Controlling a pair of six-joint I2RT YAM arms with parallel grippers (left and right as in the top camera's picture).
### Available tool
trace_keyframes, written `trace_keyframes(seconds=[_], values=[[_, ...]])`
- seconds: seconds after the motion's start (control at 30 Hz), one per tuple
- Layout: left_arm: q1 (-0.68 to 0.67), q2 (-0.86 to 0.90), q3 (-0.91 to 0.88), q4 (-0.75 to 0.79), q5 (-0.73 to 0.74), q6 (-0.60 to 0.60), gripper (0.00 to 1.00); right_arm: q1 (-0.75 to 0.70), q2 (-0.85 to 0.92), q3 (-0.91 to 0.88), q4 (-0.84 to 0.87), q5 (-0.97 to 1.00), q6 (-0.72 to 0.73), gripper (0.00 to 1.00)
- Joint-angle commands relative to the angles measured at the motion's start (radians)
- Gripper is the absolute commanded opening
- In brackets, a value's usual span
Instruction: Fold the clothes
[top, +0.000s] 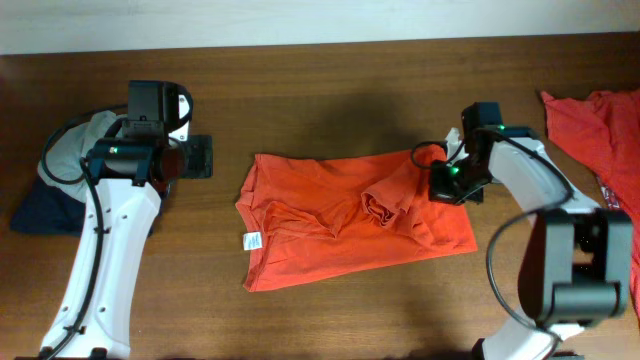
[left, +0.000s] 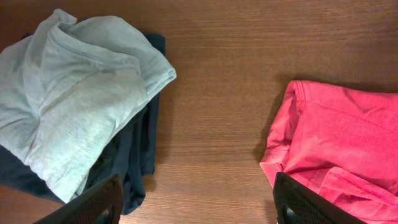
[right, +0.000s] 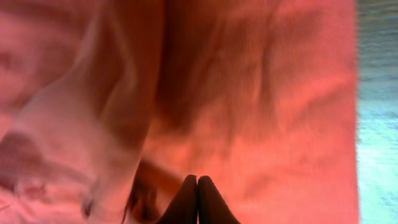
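While spread crumpled mid brown wood-grain table (top: 330, 80): orange-red T-shirt (top: 340, 225). Right gripper (top: 443, 183) jaws closed on its right edge, pinch unclear. Left gripper (top: 200, 157) jaws wide, empty, near grey-and-navy clothes pile (top: 60, 170). Pale wall strip (top: 300, 20) behind.

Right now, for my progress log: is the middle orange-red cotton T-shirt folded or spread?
Mostly spread, not neatly folded: the orange-red cotton T-shirt lies flat, with cloth bunched up near the right end effector.
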Motion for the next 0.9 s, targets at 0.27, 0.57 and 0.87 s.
trace_keyframes(seconds=[0.27, 0.57, 0.87], values=[[0.000, -0.016, 0.012, -0.001, 0.000, -0.010, 0.77, 0.127, 0.062, 0.002, 0.502, -0.565, 0.008, 0.04], [0.000, -0.016, 0.012, 0.000, 0.000, -0.010, 0.77, -0.040, 0.036, 0.005, 0.281, -0.483, 0.033, 0.04], [0.000, -0.016, 0.012, 0.003, 0.000, -0.010, 0.77, 0.008, 0.036, -0.031, -0.057, -0.193, -0.023, 0.04]])
